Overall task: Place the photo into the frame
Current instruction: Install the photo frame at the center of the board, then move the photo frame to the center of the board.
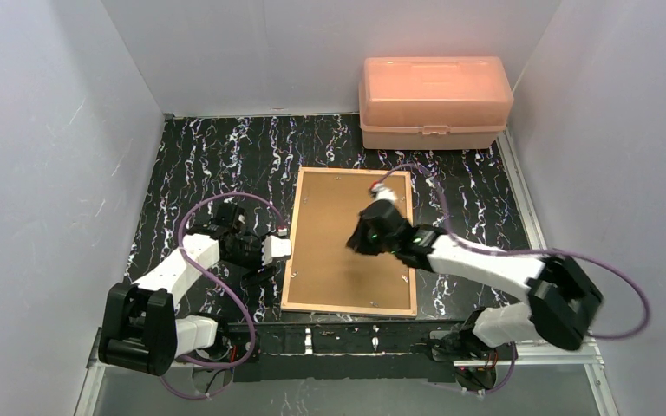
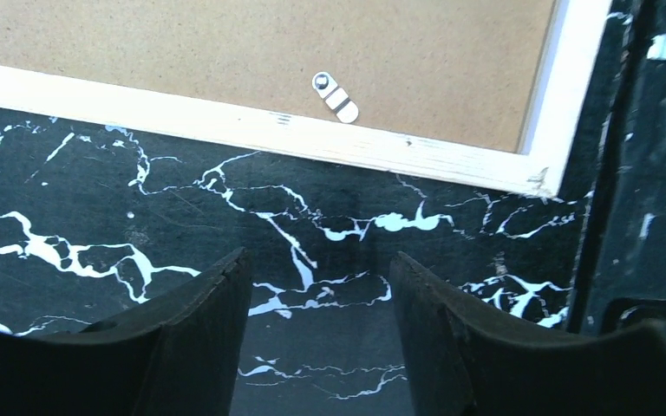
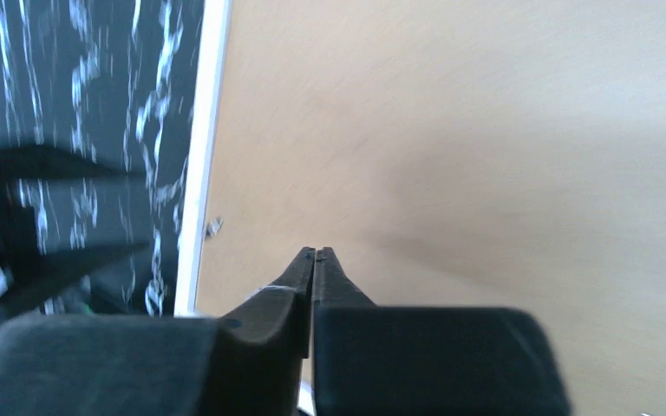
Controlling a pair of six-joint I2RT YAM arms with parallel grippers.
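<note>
Frame [image 1: 347,308] lies back-up in the middle of the black marbled desk [image 1: 217,165], its brown backing board [image 1: 338,225] seated inside the pale border. The left pincer [image 2: 316,269] hovers over bare desk just beside the frame's left edge, near a metal turn clip [image 2: 336,95] — jaws apart, holding nothing. The right pincer [image 3: 315,253] hangs above the backing board, shut tight and empty. A peach plastic box [image 1: 434,102] sits at the far wall.
</note>
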